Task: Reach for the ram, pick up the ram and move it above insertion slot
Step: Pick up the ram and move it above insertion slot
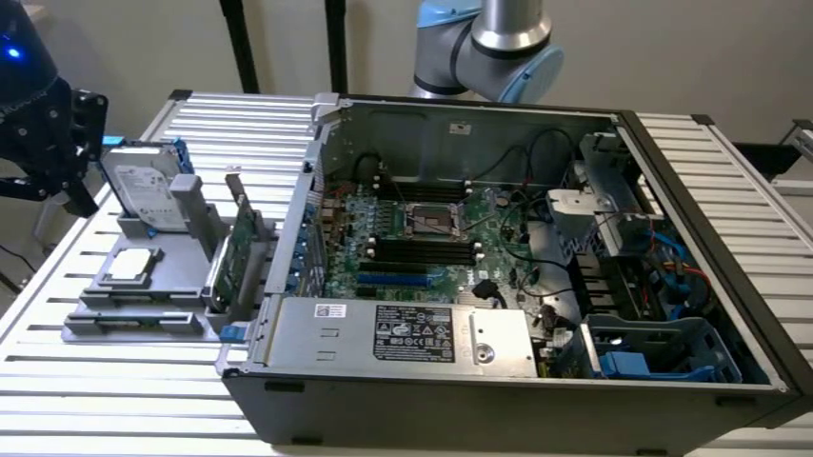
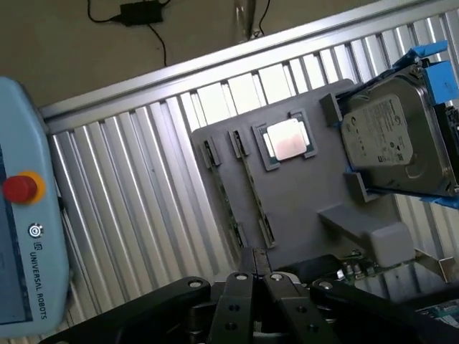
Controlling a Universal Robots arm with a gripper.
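The gripper, its black fingers pressed together, hangs over one edge of the grey fixture plate on the slatted table. A silver processor lies in a square recess near the plate's opposite edge. A hard drive in a blue bracket stands beside it, and a pale-blue teach pendant sits apart from the plate.

The tabletop is made of pale metal slats laid side by side with narrow grooves between them. An open, dark computer case lies on it, its inside facing up, across the middle and the exterior view's right. A grey holder sits flat on the slats at the exterior view's left, just beside the case. In the wrist view a light-blue pendant overlaps the slats; whether it rests on them cannot be told.
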